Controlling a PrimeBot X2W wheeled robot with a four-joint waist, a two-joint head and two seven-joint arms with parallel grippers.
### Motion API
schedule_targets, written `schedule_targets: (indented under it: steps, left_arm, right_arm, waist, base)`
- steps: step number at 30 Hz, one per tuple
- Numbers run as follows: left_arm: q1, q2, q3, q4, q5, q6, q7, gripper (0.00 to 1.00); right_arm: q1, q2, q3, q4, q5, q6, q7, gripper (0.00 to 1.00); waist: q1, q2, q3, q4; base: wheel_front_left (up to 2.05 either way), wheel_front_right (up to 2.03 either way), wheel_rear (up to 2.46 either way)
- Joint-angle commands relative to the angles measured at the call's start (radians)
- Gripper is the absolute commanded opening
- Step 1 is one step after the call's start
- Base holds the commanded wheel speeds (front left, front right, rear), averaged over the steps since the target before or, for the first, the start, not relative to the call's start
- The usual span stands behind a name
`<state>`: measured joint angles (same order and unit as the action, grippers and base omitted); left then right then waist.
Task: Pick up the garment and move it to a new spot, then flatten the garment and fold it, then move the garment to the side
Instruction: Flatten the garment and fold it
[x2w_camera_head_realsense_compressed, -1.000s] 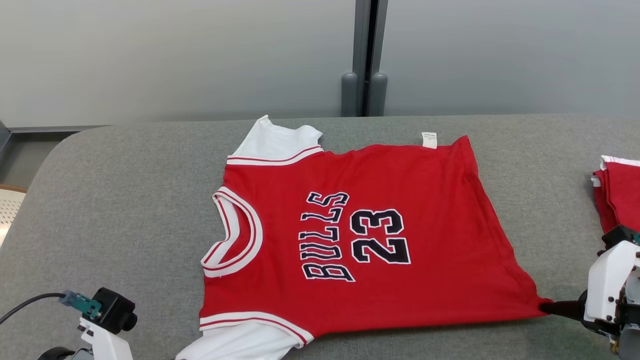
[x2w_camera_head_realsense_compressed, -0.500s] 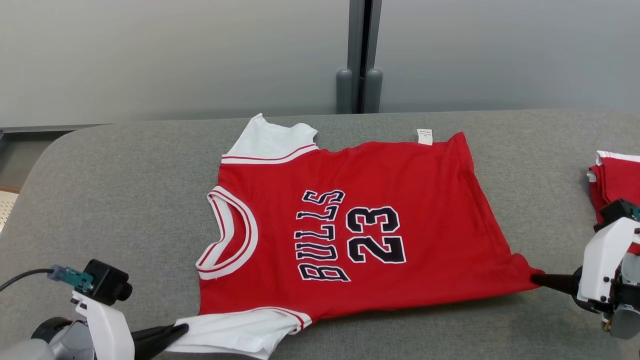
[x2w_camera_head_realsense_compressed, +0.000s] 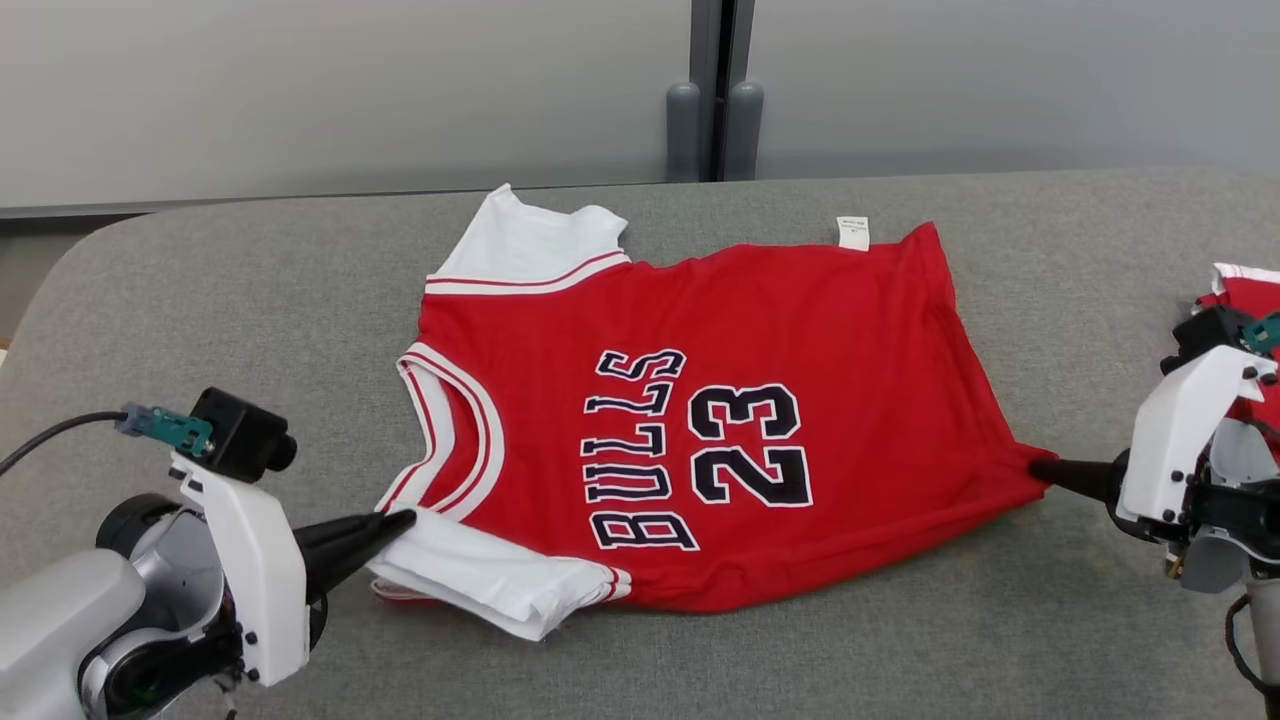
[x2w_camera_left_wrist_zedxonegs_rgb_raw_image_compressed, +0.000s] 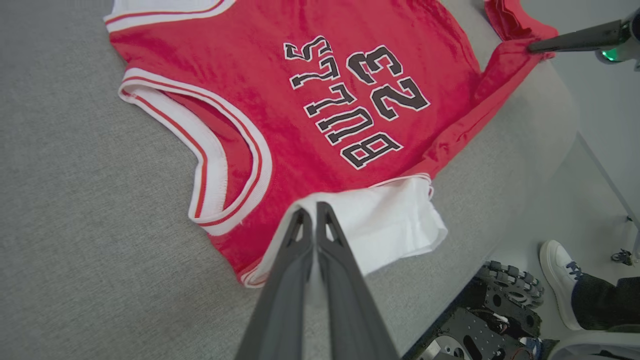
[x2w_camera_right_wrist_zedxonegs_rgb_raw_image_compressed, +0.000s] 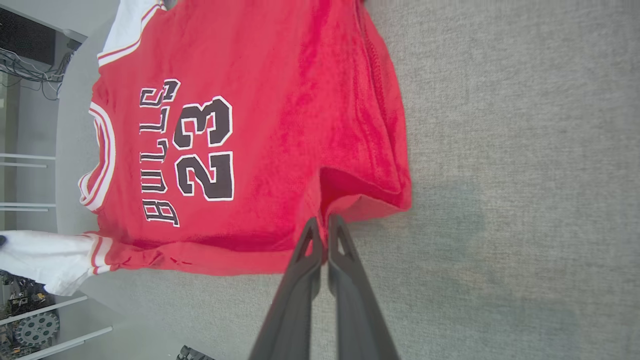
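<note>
The garment (x2w_camera_head_realsense_compressed: 760, 330) is a red jersey with white sleeves and "BULLS 23" in black, lying face up on the grey table (x2w_camera_head_realsense_compressed: 250, 290), collar to the left. My left gripper (x2w_camera_head_realsense_compressed: 405, 520) is shut on the near white sleeve (x2w_camera_left_wrist_zedxonegs_rgb_raw_image_compressed: 385, 225), which is lifted and folded over the jersey's near edge. My right gripper (x2w_camera_head_realsense_compressed: 1035, 466) is shut on the near hem corner (x2w_camera_right_wrist_zedxonegs_rgb_raw_image_compressed: 350, 200), raised a little off the table. In the right wrist view the same jersey (x2w_camera_right_wrist_zedxonegs_rgb_raw_image_compressed: 280, 100) spreads away from the pinched corner.
A pile of folded red garments (x2w_camera_head_realsense_compressed: 1245, 300) sits at the table's right edge, behind my right arm. In the left wrist view a person's white shoe (x2w_camera_left_wrist_zedxonegs_rgb_raw_image_compressed: 557, 270) and a wheeled base (x2w_camera_left_wrist_zedxonegs_rgb_raw_image_compressed: 500, 310) stand on the floor beside the table's near edge.
Both grippers have lifted and carried the jersey's near edge toward the far side; the white sleeve now lies folded onto the red body. The head view has also shifted, tilting down.
</note>
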<state>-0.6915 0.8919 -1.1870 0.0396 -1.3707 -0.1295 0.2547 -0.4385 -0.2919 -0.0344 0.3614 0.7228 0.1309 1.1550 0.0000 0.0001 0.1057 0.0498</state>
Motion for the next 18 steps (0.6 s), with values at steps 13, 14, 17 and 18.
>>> schedule_targets:
  steps: [13, 14, 17, 18]
  left_arm:
    - [-0.135, -0.066, -0.002, 0.112, 0.033, -0.001, -0.063, 0.0]
    - [-0.143, -0.069, -0.006, 0.122, 0.035, -0.001, -0.063, 0.0]
    - [-0.173, -0.082, -0.014, 0.149, 0.04, -0.001, -0.065, 0.0]
    - [-0.184, -0.087, -0.015, 0.161, 0.04, -0.001, -0.069, 0.0]
  right_arm:
    - [-0.1, 0.094, -0.076, 0.036, -0.15, 0.0, -0.033, 0.0]
    - [-0.106, 0.097, -0.083, 0.04, -0.156, 0.0, -0.044, 0.0]
    - [-0.122, 0.104, -0.098, 0.055, -0.176, 0.0, -0.072, 0.0]
    - [-0.128, 0.105, -0.102, 0.06, -0.181, 0.0, -0.079, 0.0]
  waist:
    - [0.0, -0.0001, 0.085, -0.016]
    - [0.0, -0.0001, 0.09, -0.017]
    - [0.0, -0.0001, 0.105, -0.017]
    - [0.0, -0.0001, 0.111, -0.017]
  base:
    - [0.0, 0.0, 0.0]
    - [0.0, 0.0, 0.0]
    - [0.0, 0.0, 0.0]
    - [0.0, 0.0, 0.0]
